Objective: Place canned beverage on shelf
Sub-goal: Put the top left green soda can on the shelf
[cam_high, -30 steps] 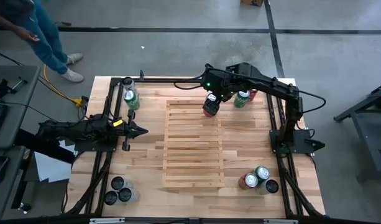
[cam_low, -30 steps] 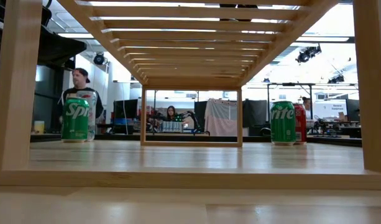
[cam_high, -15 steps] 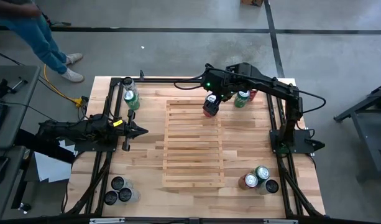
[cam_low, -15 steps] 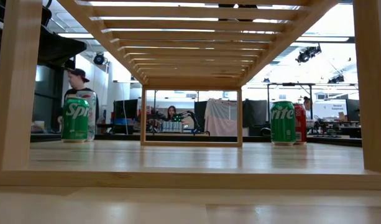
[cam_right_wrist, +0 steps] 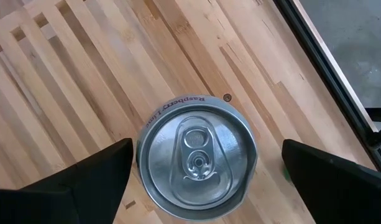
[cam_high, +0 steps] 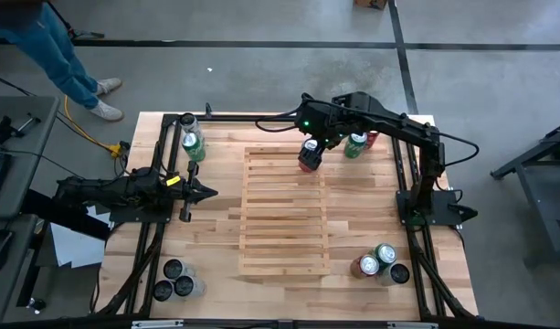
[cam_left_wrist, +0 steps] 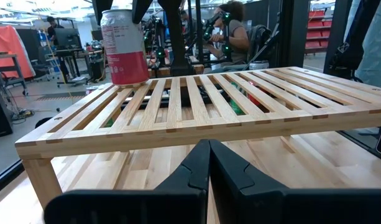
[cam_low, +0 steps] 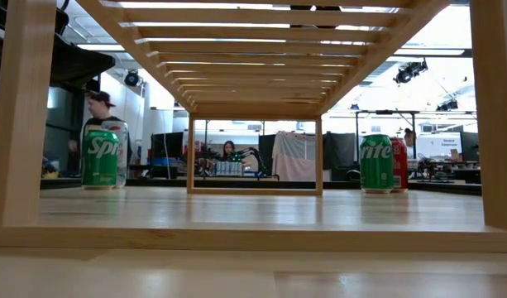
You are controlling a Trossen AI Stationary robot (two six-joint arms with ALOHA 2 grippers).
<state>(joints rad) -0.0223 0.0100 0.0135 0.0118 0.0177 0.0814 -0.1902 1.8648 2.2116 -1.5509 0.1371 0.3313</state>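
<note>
Since the earlier frame almost nothing on the surface is seen to have shifted; only the person in blue trousers [cam_high: 65, 55] beyond the far left corner has stepped further out of the high view, and the right gripper's jaws have been spread wider. The right gripper [cam_high: 311, 149] is held over the far right corner of the pale slatted wooden shelf [cam_high: 284, 212], directly above the red and white beverage can with a silver lid [cam_right_wrist: 196, 160]. In the right wrist view the two dark fingers [cam_right_wrist: 84, 177] are seen set wide apart on either side of the can's lid, clear of it, so the can is not gripped. In the left wrist view the can [cam_left_wrist: 123, 48] is shown standing upright on the slats at the shelf's far corner.

The left gripper [cam_left_wrist: 209, 165] is parked well above the butcher-block surface [cam_high: 216, 247] at the shelf's left side, its fingers pressed together with nothing between them.

A green can [cam_high: 355, 144] and a red can [cam_high: 372, 139] are set on the surface just right of the shelf's far end. A green can [cam_high: 194, 146] is placed by the far left, three dark cans [cam_high: 176, 281] at the near left corner, and three more cans [cam_high: 378, 261] at the near right.
</note>
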